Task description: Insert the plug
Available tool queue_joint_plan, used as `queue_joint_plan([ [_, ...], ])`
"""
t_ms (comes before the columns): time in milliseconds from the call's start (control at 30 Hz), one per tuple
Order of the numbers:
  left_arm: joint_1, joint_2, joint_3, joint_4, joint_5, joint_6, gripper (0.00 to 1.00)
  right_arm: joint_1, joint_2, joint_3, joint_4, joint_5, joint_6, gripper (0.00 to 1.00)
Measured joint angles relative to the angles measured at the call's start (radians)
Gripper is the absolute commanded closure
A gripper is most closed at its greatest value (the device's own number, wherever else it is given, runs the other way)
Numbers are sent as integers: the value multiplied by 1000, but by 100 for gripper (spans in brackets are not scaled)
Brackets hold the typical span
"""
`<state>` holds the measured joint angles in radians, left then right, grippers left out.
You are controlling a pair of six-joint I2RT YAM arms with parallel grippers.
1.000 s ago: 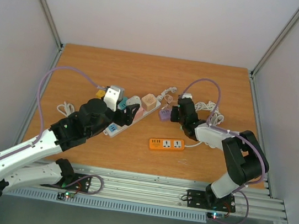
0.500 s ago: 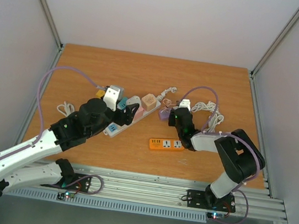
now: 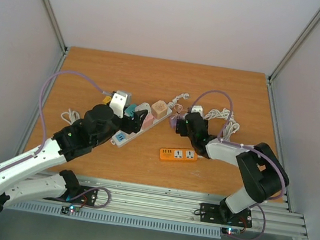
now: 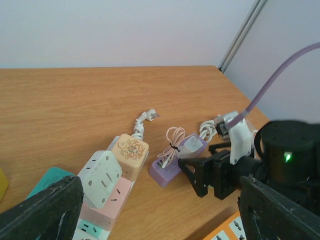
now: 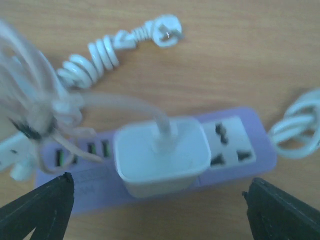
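A white plug (image 5: pixel 162 155) sits seated in the purple power strip (image 5: pixel 235 140), its thin cord rising from the top. My right gripper (image 5: pixel 159 200) is open, its jaws wide to either side of the plug and touching nothing. From above, the right gripper (image 3: pixel 184 123) is right beside the purple power strip (image 3: pixel 175 121). The left wrist view shows the plug (image 4: pixel 192 145) on the purple strip (image 4: pixel 169 174), with the right gripper (image 4: pixel 210 175) just to the right of it. My left gripper (image 3: pixel 132 115) is open and empty above the long white strip (image 3: pixel 123 137).
An orange power strip (image 3: pixel 178 154) lies near the front, below the right gripper. The long white strip carries pink, teal and tan cube adapters (image 4: pixel 131 155). Coiled white cords (image 3: pixel 223 118) lie right of the purple strip, and another white cord (image 3: pixel 70 116) at the left.
The right gripper has gone from shut to wide open and let go of the plug, which stays in the purple strip. It also shifted slightly left. The left arm held still.
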<state>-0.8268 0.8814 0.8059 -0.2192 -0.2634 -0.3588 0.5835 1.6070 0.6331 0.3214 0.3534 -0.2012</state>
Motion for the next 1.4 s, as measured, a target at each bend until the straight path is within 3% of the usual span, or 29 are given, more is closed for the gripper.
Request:
queue_joint_plan([
  [133, 8, 0, 0, -3, 0, 0, 14, 0, -63, 146, -220, -1, 11, 2],
  [267, 15, 0, 0, -4, 1, 0, 14, 0, -151, 183, -341, -3, 33, 4],
  [567, 36, 0, 0, -5, 15, -2, 15, -8, -196, 209, -608, 3, 141, 30],
  [633, 41, 0, 0, -5, 23, -5, 15, -18, -187, 221, -630, -21, 154, 36],
  [700, 46, 0, 0, -5, 31, -8, 15, -27, -169, 244, -641, -40, 155, 48],
  [833, 53, 0, 0, -5, 41, -12, 15, -60, -93, 326, -642, -85, 138, 58],
  [1067, 60, 0, 0, -6, 52, -19, 15, -76, 14, 377, -626, -123, 85, 63],
  [1400, 69, 0, 0, -6, 66, -30, 14, -76, 47, 402, -607, -122, 16, 68],
])
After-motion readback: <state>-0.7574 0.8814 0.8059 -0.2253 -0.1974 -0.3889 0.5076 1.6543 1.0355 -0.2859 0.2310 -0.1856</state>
